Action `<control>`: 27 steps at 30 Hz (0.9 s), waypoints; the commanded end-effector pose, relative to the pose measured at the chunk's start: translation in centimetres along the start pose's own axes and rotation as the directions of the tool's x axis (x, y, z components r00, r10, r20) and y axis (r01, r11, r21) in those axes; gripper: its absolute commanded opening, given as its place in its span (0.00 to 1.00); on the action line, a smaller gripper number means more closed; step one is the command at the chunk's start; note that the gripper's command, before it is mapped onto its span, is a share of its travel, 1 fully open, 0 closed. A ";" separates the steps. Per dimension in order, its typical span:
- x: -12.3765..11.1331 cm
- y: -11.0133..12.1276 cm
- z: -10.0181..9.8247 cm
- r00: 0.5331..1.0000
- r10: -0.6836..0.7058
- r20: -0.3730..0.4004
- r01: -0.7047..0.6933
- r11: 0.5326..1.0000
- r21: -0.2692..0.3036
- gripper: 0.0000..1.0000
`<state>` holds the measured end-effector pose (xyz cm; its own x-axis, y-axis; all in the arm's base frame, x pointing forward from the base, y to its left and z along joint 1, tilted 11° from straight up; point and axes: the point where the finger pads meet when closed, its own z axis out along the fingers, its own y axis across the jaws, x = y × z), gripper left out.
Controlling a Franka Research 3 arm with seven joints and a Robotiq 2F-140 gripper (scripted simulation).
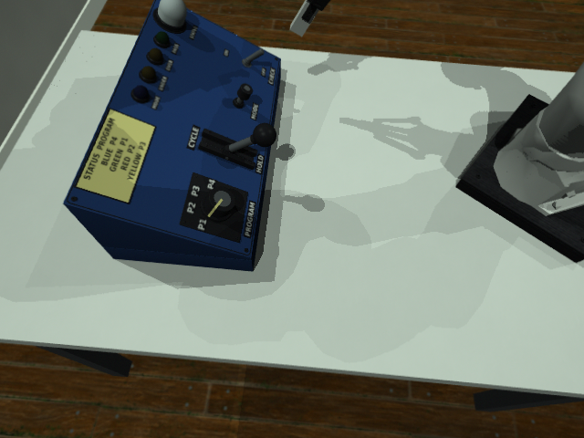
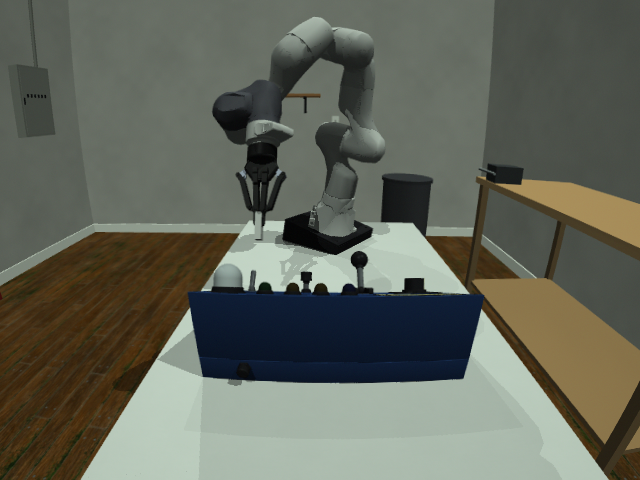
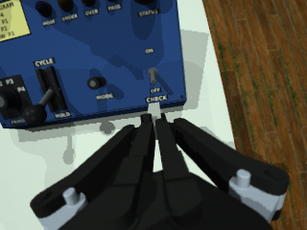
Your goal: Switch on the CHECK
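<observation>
A blue console [image 1: 179,141] stands on the white table; it also shows in the wrist view [image 3: 96,57] and, from the back, in the exterior view [image 2: 336,330]. Its CHECK toggle [image 1: 253,58] is a small grey lever at the panel's corner, leaning toward the OFF mark; the wrist view shows it [image 3: 153,75] between ON and OFF labels. My gripper [image 3: 154,111] [image 2: 259,229] is shut and empty. It hangs in the air above the table beside the console's CHECK end, apart from the toggle; only its tip shows in the top view [image 1: 301,23].
The panel also carries a MODE knob [image 1: 244,92], a CYCLE/HOLD lever with a black ball [image 1: 262,135], a PROGRAM dial [image 1: 221,202] pointing to P1, several lamps [image 1: 150,70] and a white dome [image 1: 171,11]. The arm's black base [image 1: 523,188] stands on the table.
</observation>
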<state>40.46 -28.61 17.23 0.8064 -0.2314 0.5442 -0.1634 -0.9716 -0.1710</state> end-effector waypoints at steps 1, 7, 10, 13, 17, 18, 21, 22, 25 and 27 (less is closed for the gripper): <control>0.0 0.2 0.5 1.000 -0.018 -0.002 0.018 1.000 -0.006 0.00; 0.0 0.2 2.2 1.000 -0.018 -0.002 0.018 1.000 -0.006 0.00; 0.0 0.2 3.1 1.000 -0.018 -0.002 0.018 1.000 -0.006 0.00; 0.0 0.2 4.1 1.000 -0.018 -0.002 0.018 1.000 -0.006 0.00; 0.0 0.2 5.0 1.000 -0.018 -0.002 0.018 1.000 -0.006 0.00; 0.0 0.2 5.0 1.000 -0.018 -0.002 0.018 1.000 -0.006 0.00; 0.0 0.2 5.9 1.000 -0.018 -0.002 0.018 1.000 -0.006 0.00; 0.0 0.2 6.2 1.000 -0.018 -0.002 0.018 1.000 -0.006 0.00; 0.0 0.2 7.0 1.000 -0.018 -0.002 0.018 1.000 -0.006 0.00; 0.0 0.2 7.4 1.000 -0.018 -0.002 0.018 1.000 -0.006 0.00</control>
<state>44.20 -28.07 11.62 0.8036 -0.2531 0.5386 -0.1786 -0.9659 -0.1875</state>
